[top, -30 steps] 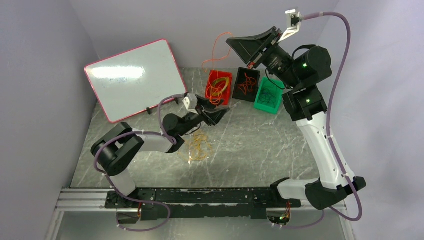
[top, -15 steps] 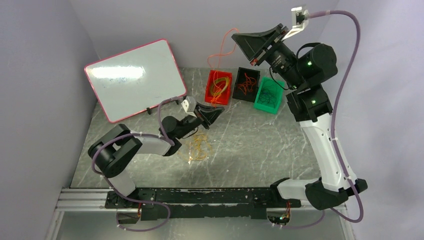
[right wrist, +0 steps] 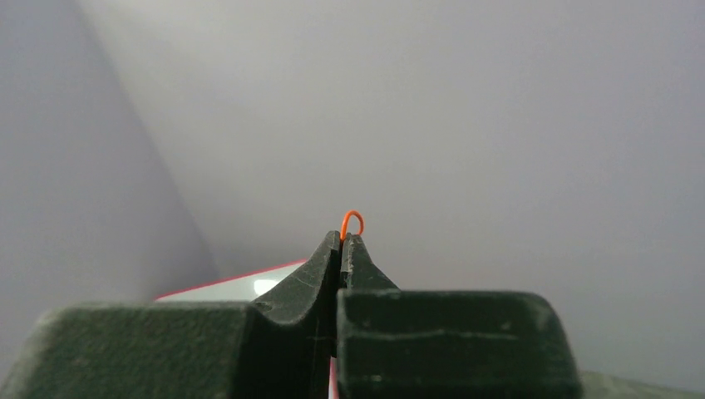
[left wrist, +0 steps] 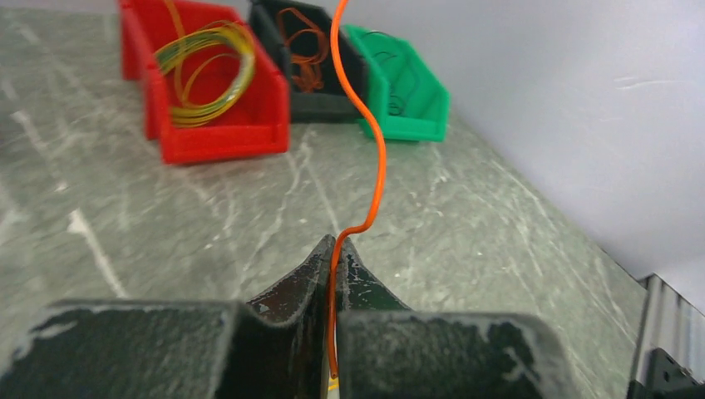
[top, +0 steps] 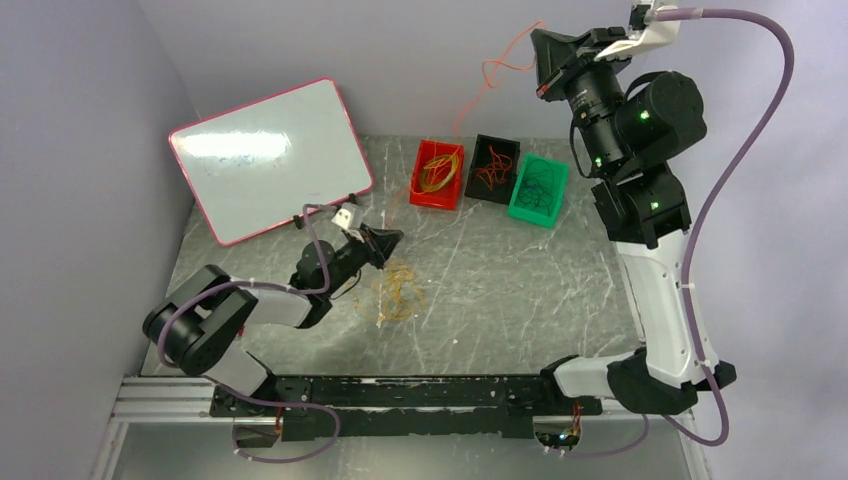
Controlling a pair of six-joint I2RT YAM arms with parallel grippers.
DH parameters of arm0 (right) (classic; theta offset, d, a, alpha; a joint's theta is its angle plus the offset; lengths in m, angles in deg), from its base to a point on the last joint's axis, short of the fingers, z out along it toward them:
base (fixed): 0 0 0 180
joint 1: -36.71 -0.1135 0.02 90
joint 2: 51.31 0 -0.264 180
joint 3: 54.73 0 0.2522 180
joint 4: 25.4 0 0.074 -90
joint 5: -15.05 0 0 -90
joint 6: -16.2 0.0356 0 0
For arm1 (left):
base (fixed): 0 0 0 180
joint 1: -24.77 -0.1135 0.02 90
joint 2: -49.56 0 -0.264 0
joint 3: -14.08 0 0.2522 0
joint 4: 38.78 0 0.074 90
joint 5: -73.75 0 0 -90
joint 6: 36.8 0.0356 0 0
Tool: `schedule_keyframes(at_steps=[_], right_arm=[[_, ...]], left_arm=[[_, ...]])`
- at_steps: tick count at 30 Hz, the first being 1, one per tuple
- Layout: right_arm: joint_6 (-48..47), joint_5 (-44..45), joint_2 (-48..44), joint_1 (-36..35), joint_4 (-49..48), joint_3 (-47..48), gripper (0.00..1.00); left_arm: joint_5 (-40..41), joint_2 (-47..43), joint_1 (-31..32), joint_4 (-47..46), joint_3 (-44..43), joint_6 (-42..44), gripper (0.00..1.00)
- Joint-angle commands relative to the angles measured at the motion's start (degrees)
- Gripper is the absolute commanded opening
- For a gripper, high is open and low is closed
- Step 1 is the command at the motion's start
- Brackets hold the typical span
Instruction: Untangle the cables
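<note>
A thin orange cable (top: 487,72) stretches between my two grippers. My left gripper (top: 392,237) is low over the table, shut on the cable's lower end (left wrist: 376,150). My right gripper (top: 541,38) is raised high at the back right, shut on the upper end, and a small orange loop (right wrist: 352,218) sticks out past its tips. A small tangle of yellow and orange cables (top: 396,296) lies on the table just right of and below my left gripper. In the wrist views my left gripper (left wrist: 338,243) and my right gripper (right wrist: 341,239) both have their jaws pressed together on the wire.
Three bins stand at the back: a red bin (top: 432,201) with yellow and orange loops, a black bin (top: 487,195) with orange loops, and a green bin (top: 530,215) with dark loops. A pink-edged whiteboard (top: 270,155) leans at the back left.
My right gripper has risen and swung to the right, drawing the orange cable up and out. My left gripper has moved left and lower, and closed on the cable's other end.
</note>
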Motion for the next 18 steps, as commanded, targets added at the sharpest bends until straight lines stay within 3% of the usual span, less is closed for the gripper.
schedule_keyframes(at_steps=[1,8,12,18], right_arm=[[-7.4,14.1,0.7,0.1,2.1,2.3,0.00],[-11.3,23.3,2.4,4.0,4.5,3.2,0.00],[-7.8,20.6,4.8,13.9,8.6,5.9,0.00],[-5.7,18.8,7.5,23.0,11.0,8.3,0.00]], left_arm=[[5.6,-4.6,-2.1,5.2,2.2,-0.5,0.07],[10.6,-10.0,-5.1,13.4,4.4,-0.7,0.07],[17.2,-12.7,-7.2,23.1,4.0,-5.3,0.07],[21.6,-16.7,-10.0,31.1,4.5,-8.4,0.07]])
